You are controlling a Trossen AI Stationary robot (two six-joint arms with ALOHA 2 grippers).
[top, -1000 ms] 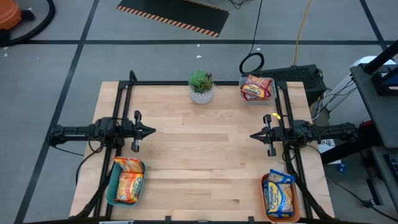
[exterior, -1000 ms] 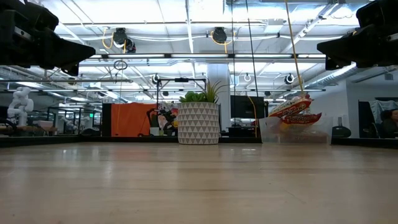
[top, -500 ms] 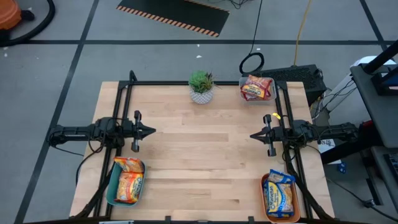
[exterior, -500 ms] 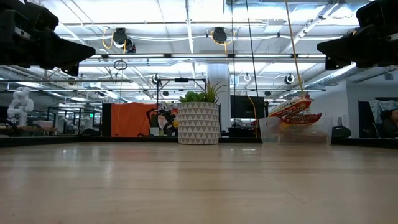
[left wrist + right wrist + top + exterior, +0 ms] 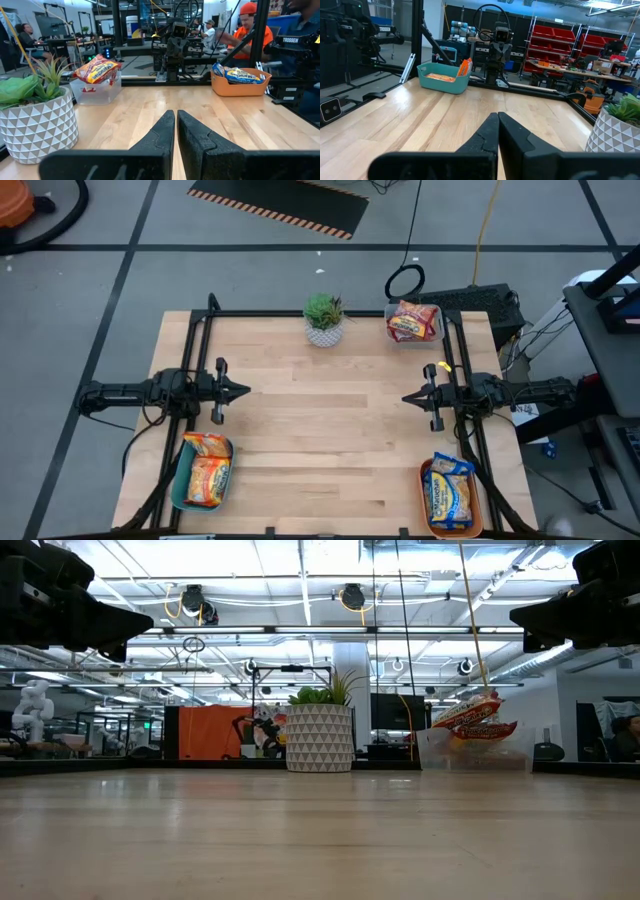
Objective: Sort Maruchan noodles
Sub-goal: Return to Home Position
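On the light wooden surface (image 5: 320, 440) we find no loose packet, so we judge the sorting finished, with only parking the arms left. The left gripper (image 5: 240, 391) and right gripper (image 5: 410, 397) face each other, each pinched together and holding nothing. Near the left gripper, the teal oblong tray (image 5: 178, 485) holds orange ramen packets (image 5: 207, 470). Near the right gripper, the orange oblong tray (image 5: 424, 500) holds yellow-and-blue packets (image 5: 450, 492). On its other side, the clear plastic tub (image 5: 439, 330) holds dark red packets (image 5: 410, 320).

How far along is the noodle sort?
Looks done: red packs in the clear bin, orange packs in the teal tray, yellow-and-blue packs in the orange tray. In hand: nothing; left tool and right tool are shut, empty, at opposite sides of the table. Left: no loose packs visible.
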